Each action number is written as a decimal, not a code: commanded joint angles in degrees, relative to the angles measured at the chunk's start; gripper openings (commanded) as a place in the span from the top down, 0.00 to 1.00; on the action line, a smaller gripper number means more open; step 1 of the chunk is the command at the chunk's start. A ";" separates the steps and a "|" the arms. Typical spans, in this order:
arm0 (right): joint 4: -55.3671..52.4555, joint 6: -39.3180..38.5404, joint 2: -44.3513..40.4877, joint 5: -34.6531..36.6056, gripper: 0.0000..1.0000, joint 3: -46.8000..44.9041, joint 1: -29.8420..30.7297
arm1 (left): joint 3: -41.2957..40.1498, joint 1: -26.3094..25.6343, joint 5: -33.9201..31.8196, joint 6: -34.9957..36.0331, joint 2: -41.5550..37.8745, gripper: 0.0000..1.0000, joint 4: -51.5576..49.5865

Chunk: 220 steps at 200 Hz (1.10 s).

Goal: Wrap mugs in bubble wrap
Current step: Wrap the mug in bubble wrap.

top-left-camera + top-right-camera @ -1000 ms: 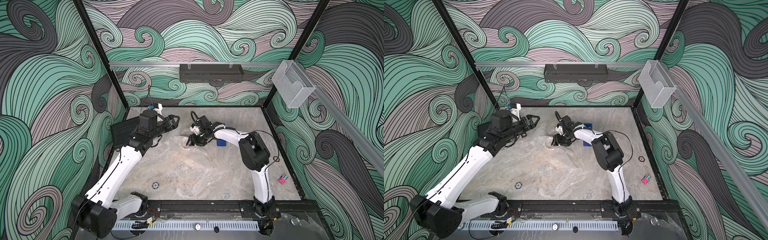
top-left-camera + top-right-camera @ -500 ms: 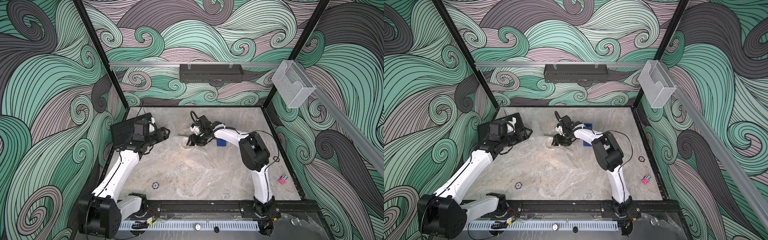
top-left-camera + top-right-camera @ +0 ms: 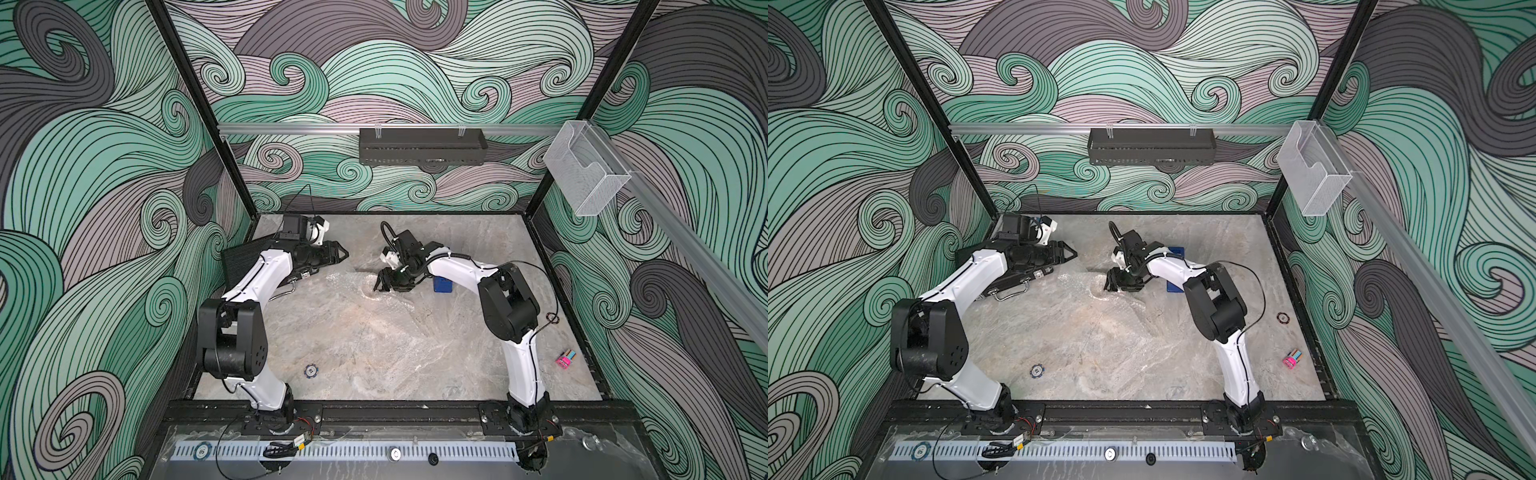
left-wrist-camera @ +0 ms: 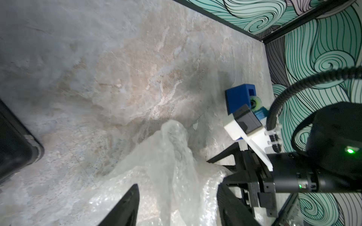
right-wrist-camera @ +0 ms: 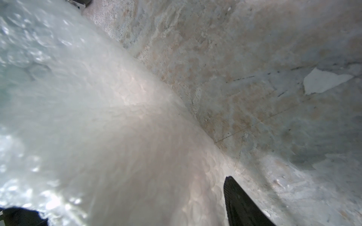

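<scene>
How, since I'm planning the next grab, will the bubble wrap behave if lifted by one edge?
Probably floppy: the bubble wrap drapes in soft folds with a crumpled peak. Likely light, being thin and see-through. Its shiny surface may slip under a pinch.

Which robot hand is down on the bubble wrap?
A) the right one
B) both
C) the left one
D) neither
A: the right hand is down around the bunched bubble wrap, while the left hand hangs clear of it, open and holding nothing.
</scene>
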 commanded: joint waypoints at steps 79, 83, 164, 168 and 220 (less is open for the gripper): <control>-1.57 -0.44 -0.36 1.36 0.40 1.30 0.34 | -3.97 -6.75 1.64 1.91 -4.43 0.96 2.34; -1.57 -0.43 -0.34 1.30 0.40 1.34 0.33 | -4.23 -7.14 1.59 2.23 -4.92 0.96 2.59; -0.65 0.98 -0.85 0.87 0.40 1.21 0.18 | -9.96 -18.57 -7.94 6.86 -8.56 0.98 -0.37; -0.55 1.21 -0.84 0.74 0.40 1.28 0.16 | -9.88 -19.08 -8.93 7.16 -8.28 0.98 -0.99; 0.23 3.48 -1.33 -0.76 0.40 2.30 -0.01 | -9.43 -22.30 -14.61 6.88 -4.63 0.98 -5.60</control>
